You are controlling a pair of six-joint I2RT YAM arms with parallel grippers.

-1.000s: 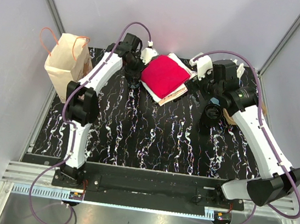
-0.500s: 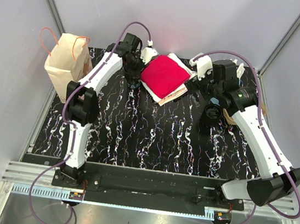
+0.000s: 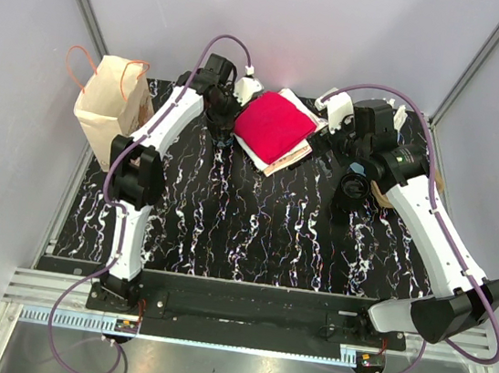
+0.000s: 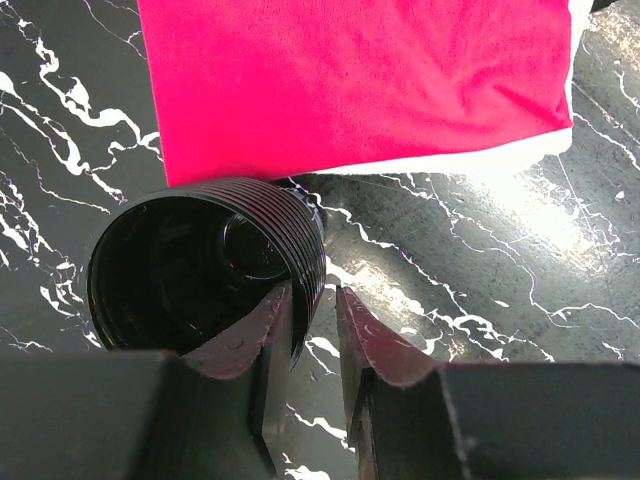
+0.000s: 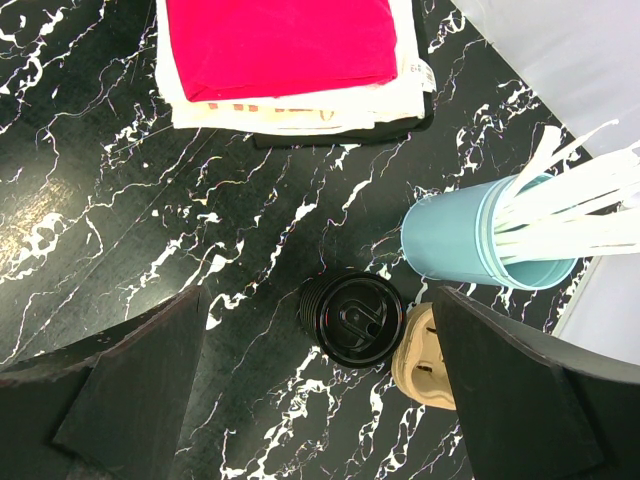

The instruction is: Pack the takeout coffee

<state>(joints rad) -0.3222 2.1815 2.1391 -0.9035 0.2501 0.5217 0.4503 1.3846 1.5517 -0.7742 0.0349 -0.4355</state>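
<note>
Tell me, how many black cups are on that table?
2. An open black cup beside the red cloth, its wall between the left gripper's fingers; a lidded black cup beside the teal cup. Others may be nested.

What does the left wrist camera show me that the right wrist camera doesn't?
Only left wrist: an open black cup, its wall between the left fingers. Only right wrist: a black lid, a teal cup of white sticks and a tan cardboard piece. Both: the red cloth and the marbled table.
</note>
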